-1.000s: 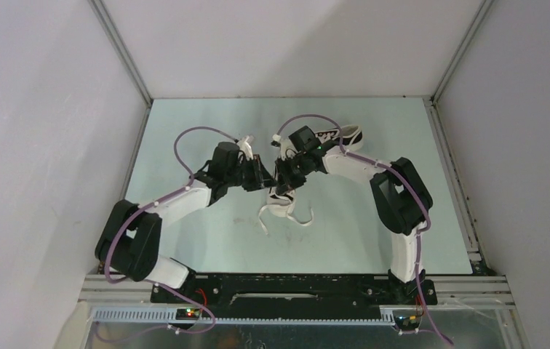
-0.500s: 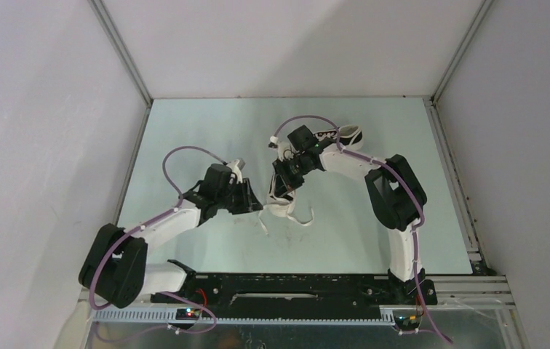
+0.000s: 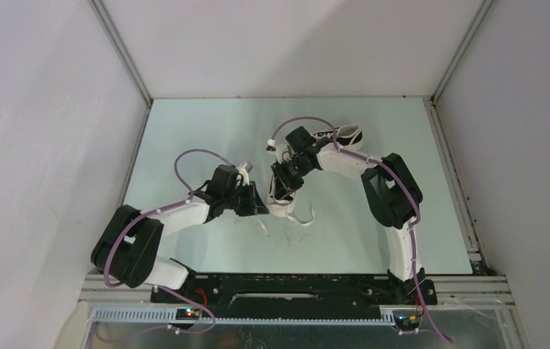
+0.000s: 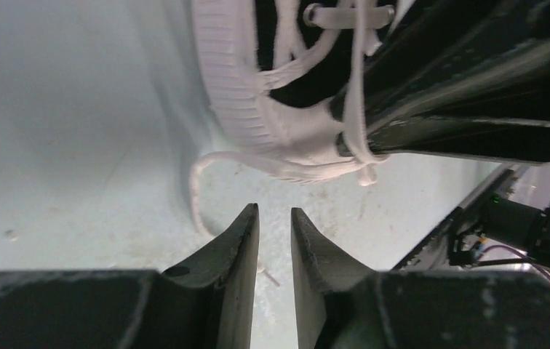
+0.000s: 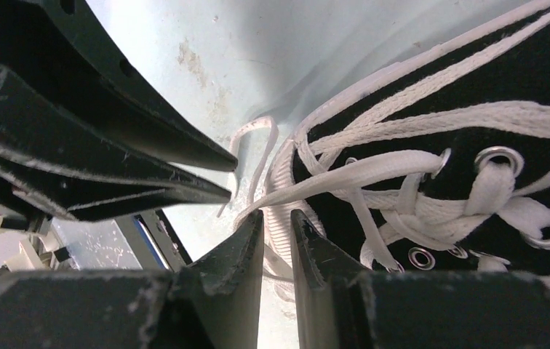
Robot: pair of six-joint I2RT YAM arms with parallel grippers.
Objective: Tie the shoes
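Currently the left arm (image 3: 177, 213) bends low, its left pincer (image 4: 273, 216) slightly apart and empty beside the black, white-toed shoe (image 3: 279, 209) in the middle of the worktop (image 3: 185, 131). The right pincer (image 5: 275, 219), narrowly parted, meets a loose white lace (image 5: 356, 174); I cannot tell whether it grips.

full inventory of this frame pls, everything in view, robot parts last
table: 1, pale green, fills the enclosure floor
enclosure walls: white, on the left, back and right
near shoe: 1, black with white toe cap and sole, mid-table
far shoe: 1, black and white, further back, right of centre
lace ends: white, loose on the table by the near shoe
cables: 2, purple, one along each arm
left arm: white and black
right arm: white and black
left gripper: black, narrow gap, nothing between the fingers, facing the near shoe
right gripper: black, narrow gap, at the lacing, lace at its tips, grip unclear
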